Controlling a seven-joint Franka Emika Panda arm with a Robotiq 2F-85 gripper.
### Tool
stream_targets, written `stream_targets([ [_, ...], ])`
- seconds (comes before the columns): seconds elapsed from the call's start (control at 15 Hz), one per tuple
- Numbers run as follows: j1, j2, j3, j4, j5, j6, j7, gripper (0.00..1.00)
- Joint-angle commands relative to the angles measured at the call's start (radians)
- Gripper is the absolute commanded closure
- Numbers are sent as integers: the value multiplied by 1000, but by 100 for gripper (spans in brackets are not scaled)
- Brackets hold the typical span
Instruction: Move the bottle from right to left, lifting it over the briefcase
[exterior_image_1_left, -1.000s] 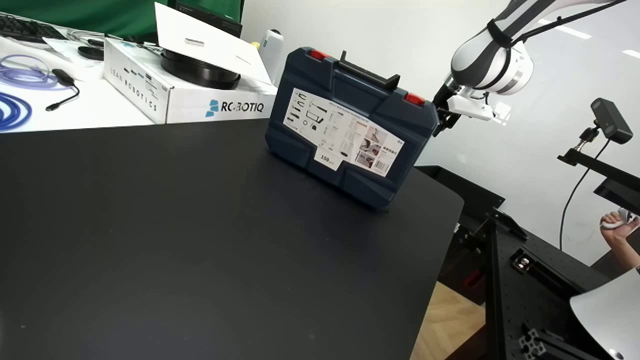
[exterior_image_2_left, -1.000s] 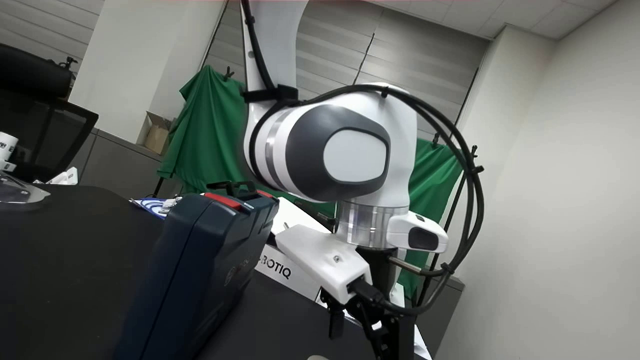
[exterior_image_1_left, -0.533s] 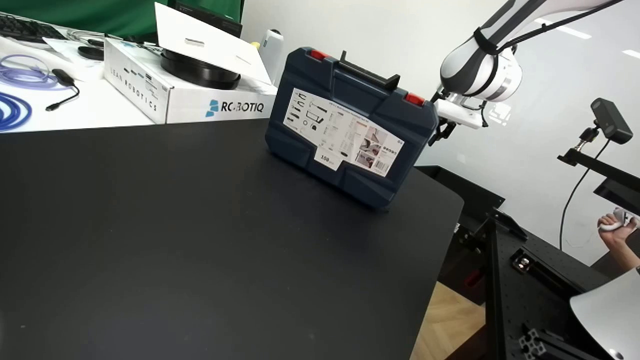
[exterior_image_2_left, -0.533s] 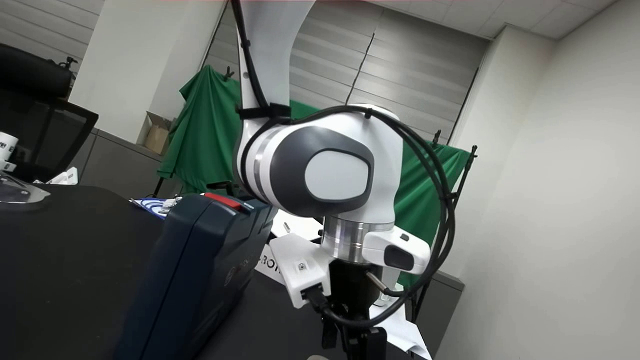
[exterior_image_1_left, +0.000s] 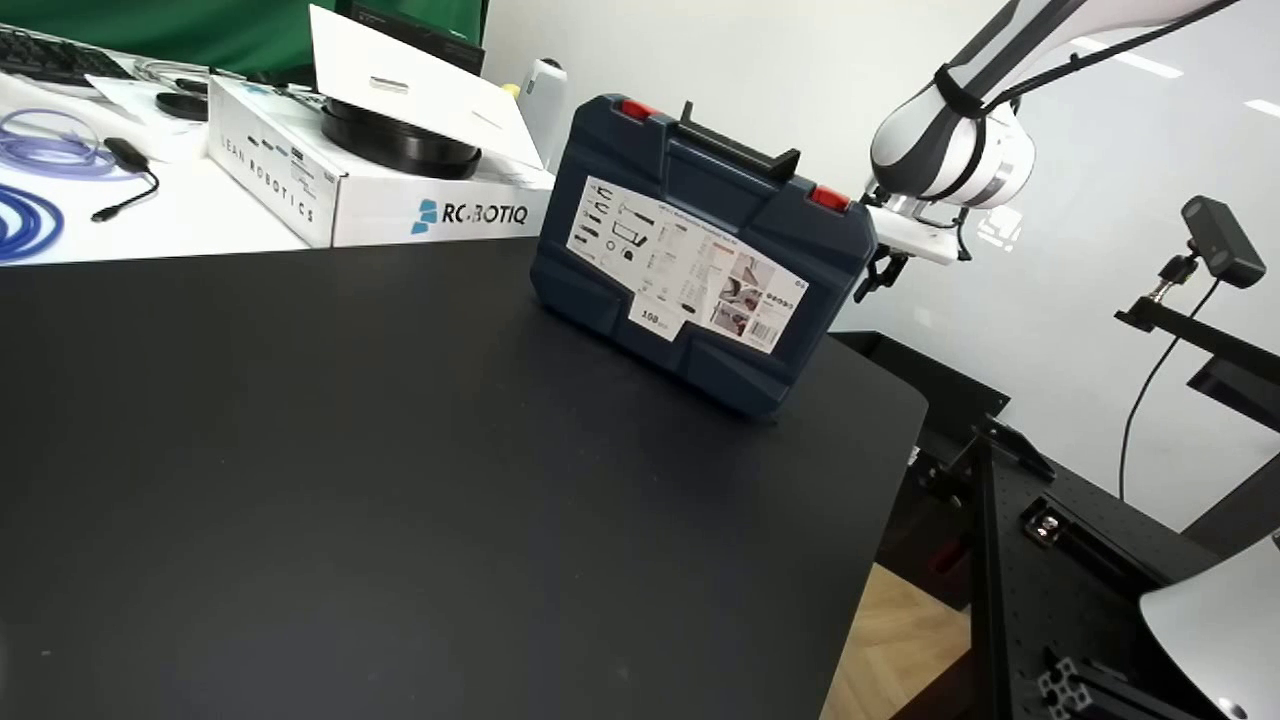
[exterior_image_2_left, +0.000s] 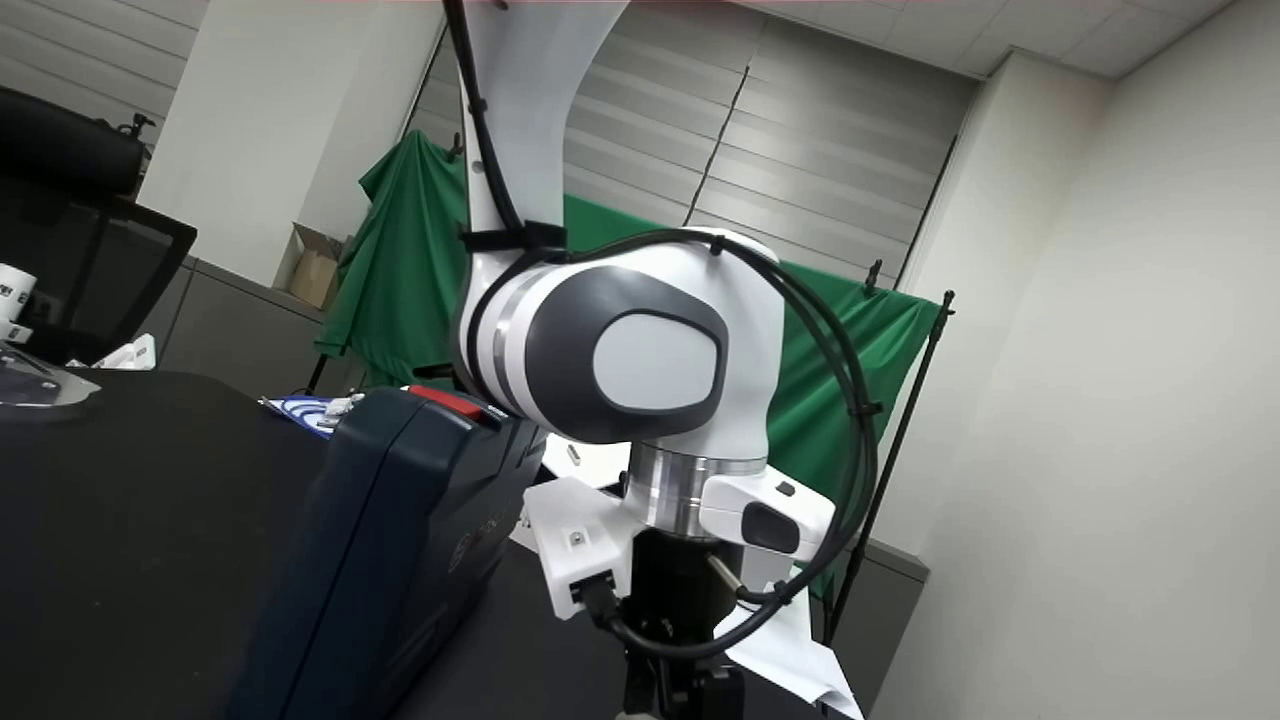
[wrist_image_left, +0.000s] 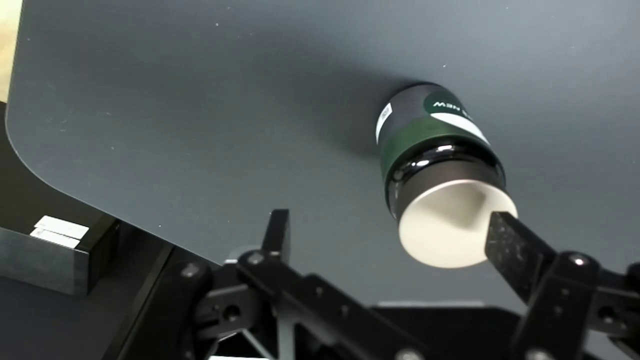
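The bottle (wrist_image_left: 427, 132) is dark with a green and white label and a cream cap. It stands on the table below my gripper in the wrist view. In an exterior view only a sliver of its cap (exterior_image_2_left: 633, 716) shows at the bottom edge; the other exterior view does not show it. The dark blue briefcase (exterior_image_1_left: 690, 250) stands upright on the table, also in an exterior view (exterior_image_2_left: 385, 570). My gripper (wrist_image_left: 390, 231) is open and empty. Its right finger overlaps the cap in view; the left finger is well clear of it. The gripper (exterior_image_1_left: 878, 277) is partly behind the briefcase's right end.
The black table (exterior_image_1_left: 400, 480) has its rounded corner and edge near the gripper. A white Robotiq box (exterior_image_1_left: 430, 205) with a laptop-like lid stands behind the table. A camera on a stand (exterior_image_1_left: 1222, 240) is at the right.
The arm and gripper have moved left and down in both exterior views, closer to the briefcase and the bottle's cap. The briefcase has not moved. A hand at the right edge has left view.
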Motion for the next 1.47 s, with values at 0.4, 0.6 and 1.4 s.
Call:
stream_targets([
  [0.4, -7, -1, 8, 7, 0, 6, 11, 0],
  [0.6, -18, -3, 25, 27, 16, 9, 16, 0],
  [1.4, -82, 48, 115, 143, 73, -38, 17, 0],
])
